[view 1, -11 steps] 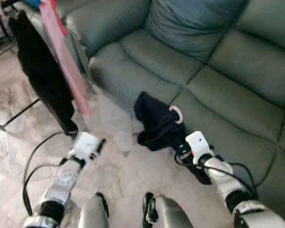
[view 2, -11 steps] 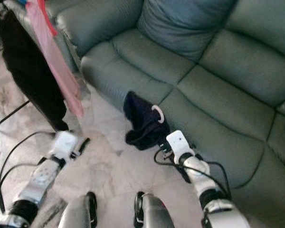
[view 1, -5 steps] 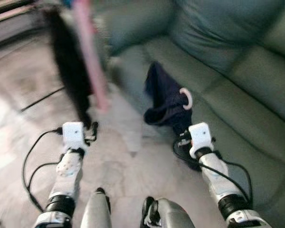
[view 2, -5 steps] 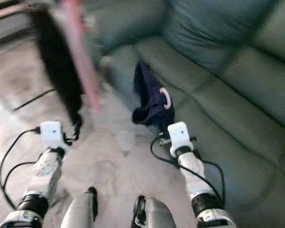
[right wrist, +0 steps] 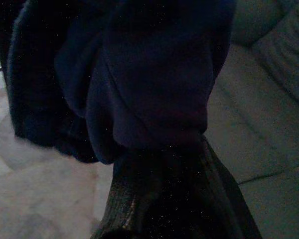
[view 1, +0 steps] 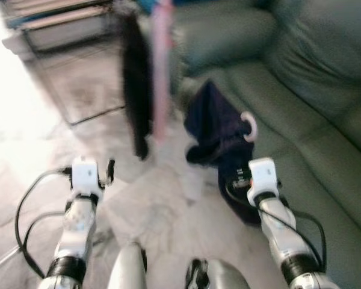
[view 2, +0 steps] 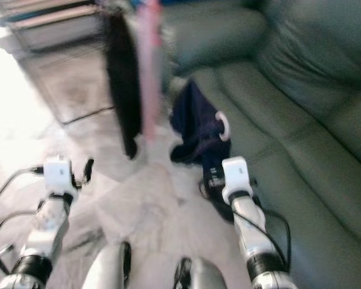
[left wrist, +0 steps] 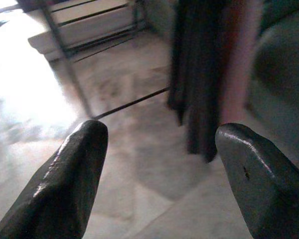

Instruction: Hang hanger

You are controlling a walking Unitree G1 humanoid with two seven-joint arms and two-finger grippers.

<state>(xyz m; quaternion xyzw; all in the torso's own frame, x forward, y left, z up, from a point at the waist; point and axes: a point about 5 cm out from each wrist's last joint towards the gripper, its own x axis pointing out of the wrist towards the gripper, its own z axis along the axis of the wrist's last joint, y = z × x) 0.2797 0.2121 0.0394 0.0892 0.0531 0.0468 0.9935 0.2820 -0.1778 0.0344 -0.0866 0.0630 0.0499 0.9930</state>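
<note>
Beyond the marble floor [view 1: 168,211], hung clothes [view 1: 137,90] were seen far and left of the hanger [view 1: 249,126], which was pinched with its navy garment [view 1: 213,129] in the right gripper [view 1: 237,180] by the sofa [view 1: 325,150]; the left gripper [left wrist: 159,164] was spread, empty.

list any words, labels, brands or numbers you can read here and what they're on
None can be read.
Right gripper: small pale marks on the black housing by the wrist, too blurred to read.
Navy garment, white hanger hook, black garment, pink garment, sofa: no text visible.
</note>
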